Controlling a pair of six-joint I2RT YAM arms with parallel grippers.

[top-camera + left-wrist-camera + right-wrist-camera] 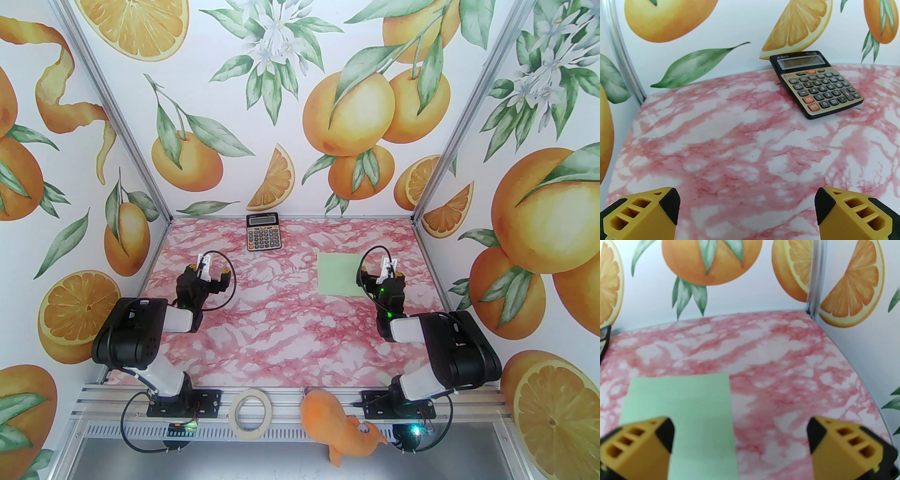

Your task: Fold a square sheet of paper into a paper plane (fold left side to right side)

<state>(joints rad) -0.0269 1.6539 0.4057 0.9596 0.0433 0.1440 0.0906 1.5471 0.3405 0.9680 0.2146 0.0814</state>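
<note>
Currently right claw point(740, 427) straddles the paper point(677, 399) edge

Three walls point(290, 93) papered with whole oranges, orange slices, green leaves and white blossom enclose a table point(281, 328) surfaced in a pink-and-white marble pattern. Aluminium posts point(121, 122) mark the two far corners; a slotted aluminium rail point(103, 398) runs along the near edge. Lighting is bright and even.
</note>
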